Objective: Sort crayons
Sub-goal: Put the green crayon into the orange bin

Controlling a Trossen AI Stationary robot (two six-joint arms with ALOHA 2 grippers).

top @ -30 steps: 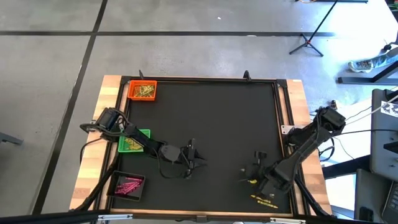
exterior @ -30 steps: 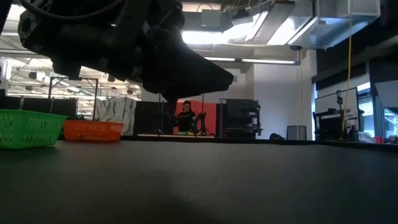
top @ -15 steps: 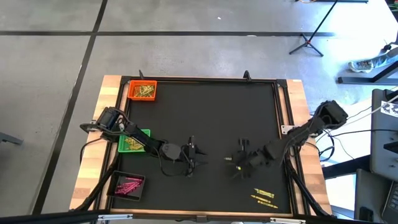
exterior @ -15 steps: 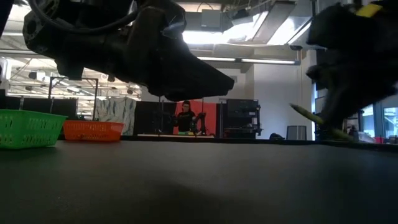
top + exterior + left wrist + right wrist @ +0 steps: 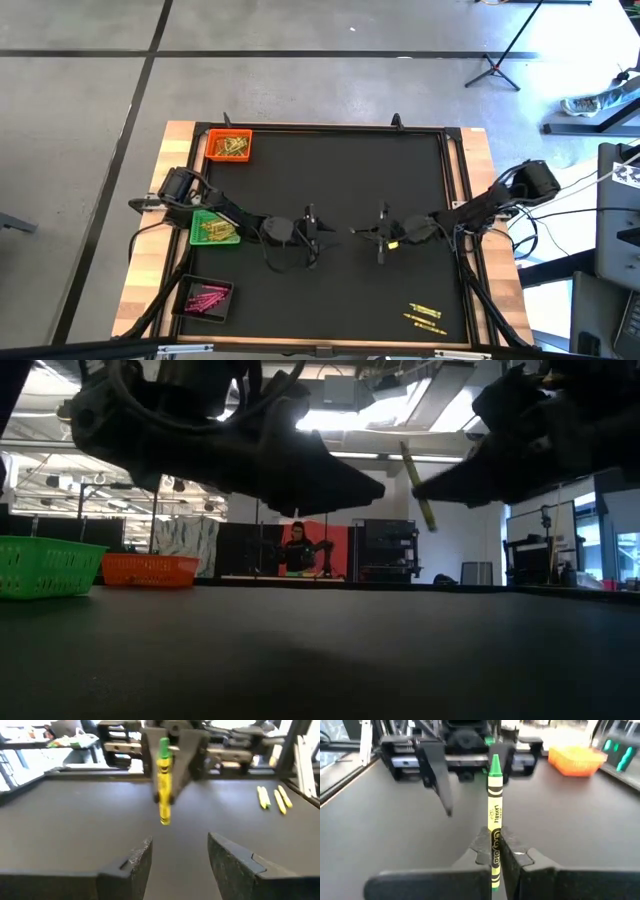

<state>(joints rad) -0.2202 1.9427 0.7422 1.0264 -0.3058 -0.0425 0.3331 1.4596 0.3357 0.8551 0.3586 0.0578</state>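
My right gripper point(image 5: 355, 232) hangs over the middle of the black mat, shut on a crayon point(image 5: 494, 795) with a yellow wrapper and a green tip. The same crayon point(image 5: 418, 485) shows slightly tilted in the low view. My left gripper point(image 5: 330, 236) faces it from the table's left and is open, its fingers point(image 5: 135, 865) apart and short of the crayon point(image 5: 164, 785). A few loose yellow crayons point(image 5: 424, 315) lie flat on the mat near the near right corner. My right gripper pinches the crayon's lower half point(image 5: 494, 851) between its two fingers. The fingers come nearly level from the table's right and lie across the crayon. The crayon stands almost upright with its green tip up, clear of the mat, and a short end shows below the fingers.
Three small trays stand along the mat's left side: orange point(image 5: 229, 146) at the far corner, green point(image 5: 213, 228) in the middle, black point(image 5: 205, 298) with pink crayons at the near corner. A black frame point(image 5: 480, 160) borders the mat. A person shows far behind the table point(image 5: 298, 548).
My right gripper has swung from the near right corner toward the table's middle with the crayon. It has tipped from pointing down to nearly level, so the crayon now stands upright. My left gripper has shifted a little toward the far edge.
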